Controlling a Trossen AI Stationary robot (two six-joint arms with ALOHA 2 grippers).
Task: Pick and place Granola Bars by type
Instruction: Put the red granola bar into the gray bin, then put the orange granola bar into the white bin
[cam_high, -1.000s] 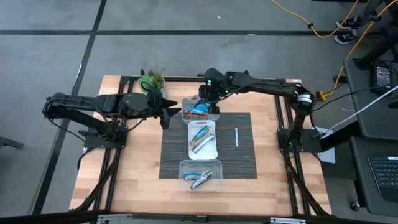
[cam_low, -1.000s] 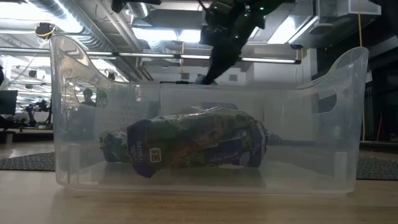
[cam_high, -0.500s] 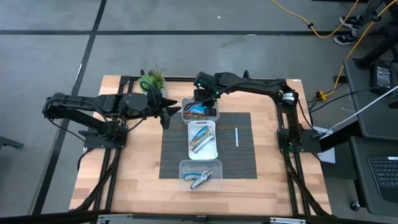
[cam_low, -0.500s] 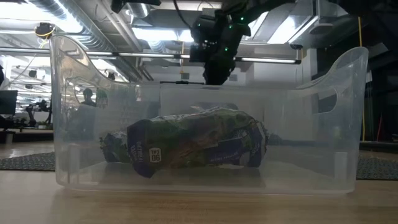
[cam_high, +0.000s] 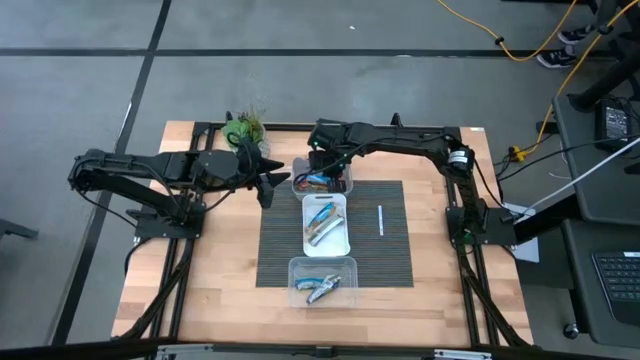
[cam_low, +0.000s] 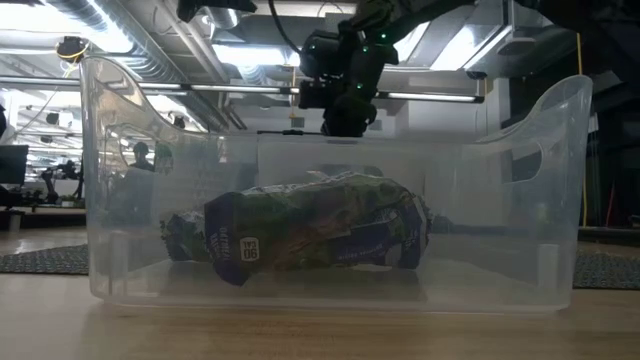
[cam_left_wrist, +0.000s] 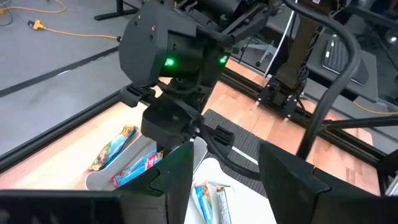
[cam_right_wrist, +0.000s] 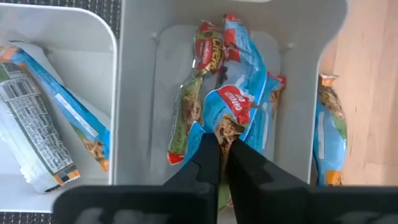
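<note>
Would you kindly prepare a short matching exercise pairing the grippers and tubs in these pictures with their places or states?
Things:
1. right gripper
2. left gripper
3. white middle tray
4. thin white stick

Places or states:
a. lies bare on the dark striped mat
b. shut, above the far clear tub of blue-and-red bars
c. open, waiting beside the far tub
d. holds two bars

Pairs: 1-b, 2-c, 3-d, 4-a

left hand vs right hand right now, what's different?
Position: the right hand is over the far tub, pointing down at the red-and-blue bars; the left hand waits beside that tub, over bare wood.
Fingers: the right hand's are shut together; the left hand's stand apart.
Load: the right hand holds a bar, the left hand none; the right fingertips sit right at the pile.
Shared: both are dark two-finger hands near the same tub.
</note>
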